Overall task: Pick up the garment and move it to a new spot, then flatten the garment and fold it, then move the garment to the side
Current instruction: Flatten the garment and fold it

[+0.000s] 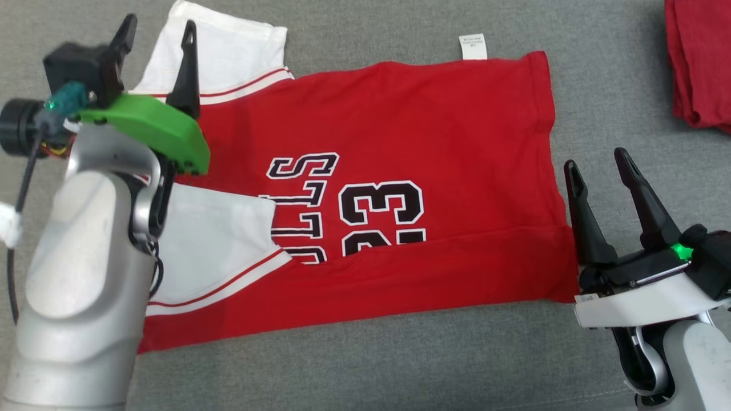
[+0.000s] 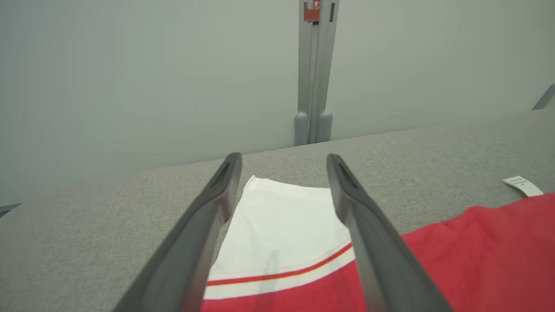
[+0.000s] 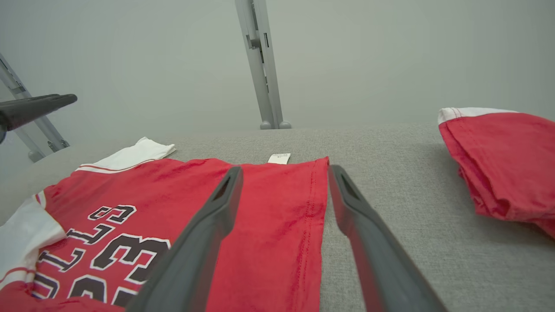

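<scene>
Red jersey [image 1: 400,171] lies spread on the grey surface [image 1: 400,354], centre-left; left fingers [image 1: 184,80] spread wide, hovering over its far-left white sleeve [image 1: 228,51]; right fingers [image 1: 583,217] spread too, empty, just beside its right hem.

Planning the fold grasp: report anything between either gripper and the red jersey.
Nothing visible stands in the way. The open left gripper points at the jersey's far white sleeve, the open right gripper at its hem. The other folded red garment lies apart, off to the right.
</scene>
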Tool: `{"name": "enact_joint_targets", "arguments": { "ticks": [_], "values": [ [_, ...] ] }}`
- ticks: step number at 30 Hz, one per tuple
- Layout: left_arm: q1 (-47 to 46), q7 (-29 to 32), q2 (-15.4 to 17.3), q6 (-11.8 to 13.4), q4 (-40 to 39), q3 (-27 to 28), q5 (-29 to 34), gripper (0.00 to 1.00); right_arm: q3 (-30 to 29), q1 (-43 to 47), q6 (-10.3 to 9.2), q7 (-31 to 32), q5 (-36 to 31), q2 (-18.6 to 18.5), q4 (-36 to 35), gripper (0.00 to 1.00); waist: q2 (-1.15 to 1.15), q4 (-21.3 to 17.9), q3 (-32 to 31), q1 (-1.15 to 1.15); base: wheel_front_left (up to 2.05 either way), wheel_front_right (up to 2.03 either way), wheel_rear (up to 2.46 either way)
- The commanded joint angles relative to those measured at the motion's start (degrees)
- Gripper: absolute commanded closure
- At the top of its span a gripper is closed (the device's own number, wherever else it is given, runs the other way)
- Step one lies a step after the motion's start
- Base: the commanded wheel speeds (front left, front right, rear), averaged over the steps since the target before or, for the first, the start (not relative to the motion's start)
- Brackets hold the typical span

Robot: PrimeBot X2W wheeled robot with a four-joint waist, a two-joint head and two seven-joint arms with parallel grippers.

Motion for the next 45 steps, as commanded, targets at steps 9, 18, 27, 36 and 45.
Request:
{"name": "enact_joint_targets", "arguments": {
  "ticks": [9,18,27,36,45],
  "values": [
    [-15.97,5.26,4.72,-6.0,19.44,0.73,-3.29,0.0,2.07,-4.36,-0.09,-2.25,1.68,0.6,2.19,0.0,0.0,-6.5,8.61,0.0,0.0,0.0,0.0],
    [-21.98,9.57,8.96,-7.82,31.11,1.07,-7.39,0.0,3.13,-6.6,-0.09,-3.35,2.51,0.63,4.53,0.0,0.0,-8.19,10.51,0.0,0.0,0.0,0.0],
    [-23.56,12.26,8.77,-8.3,34.79,-2.9,-10.42,1.0,3.37,-12.46,-0.09,-3.3,5.49,-2.13,9.77,0.0,0.0,-7.04,10.48,0.0,0.0,0.0,0.0],
    [-27.73,6.61,7.39,-8.27,33.31,-6.49,-12.39,1.0,8.97,-25.48,-0.09,-0.99,12.53,-8.82,19.49,0.0,0.0,-3.37,11.82,0.0,0.0,0.0,0.0],
    [-30.03,1.35,5.32,-8.28,32.38,-11.25,-14.56,1.0,15.49,-36.17,-0.09,1.97,17.93,-14.77,27.76,0.0,0.0,0.44,12.49,0.0,0.0,0.0,0.0]
  ]
}}
